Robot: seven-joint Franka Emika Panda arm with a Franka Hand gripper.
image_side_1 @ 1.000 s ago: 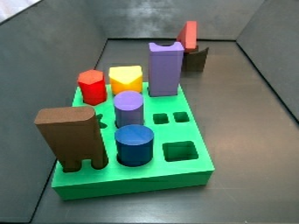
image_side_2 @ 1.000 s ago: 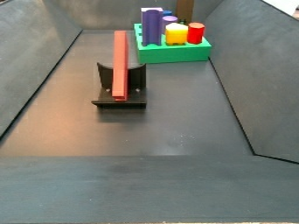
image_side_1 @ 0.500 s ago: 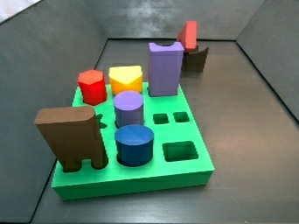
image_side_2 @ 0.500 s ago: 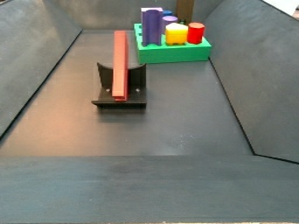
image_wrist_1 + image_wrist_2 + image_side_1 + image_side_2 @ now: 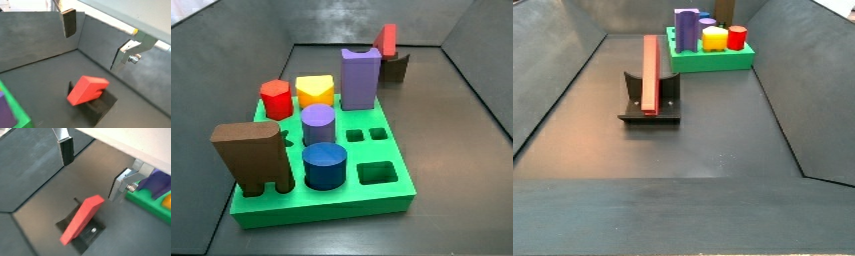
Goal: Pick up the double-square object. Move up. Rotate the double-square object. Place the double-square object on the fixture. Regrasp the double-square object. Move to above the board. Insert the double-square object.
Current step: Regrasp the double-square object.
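**A:** So where's this at? In a wrist view the gripper [image 5: 100, 37] hangs above the double-square object [image 5: 87, 90], fingers [image 5: 69, 22] spread wide, nothing between them. The object sits propped in the fixture [image 5: 99, 107].

**B:** Same in the other wrist picture: gripper [image 5: 93, 165] open and empty, object [image 5: 81, 219] slanting up out of the fixture [image 5: 83, 235], with a corner of the board [image 5: 150, 208] close by.

**A:** Side views then. In one the object [image 5: 388, 40] stands on the fixture [image 5: 396, 67] behind the board [image 5: 372, 185]. The two small square holes mid-board look empty.

**B:** And the other shows the object [image 5: 649, 70] leaning on edge in the fixture [image 5: 651, 100], the board [image 5: 714, 58] behind it. No arm in either side view.

**A:** So I'd say pick, rotate and place are done; regrasp, carry over and insert are left.

**B:** Agreed. Can see the notched end clearly too, and the fixture's base shows in the wrist shots.
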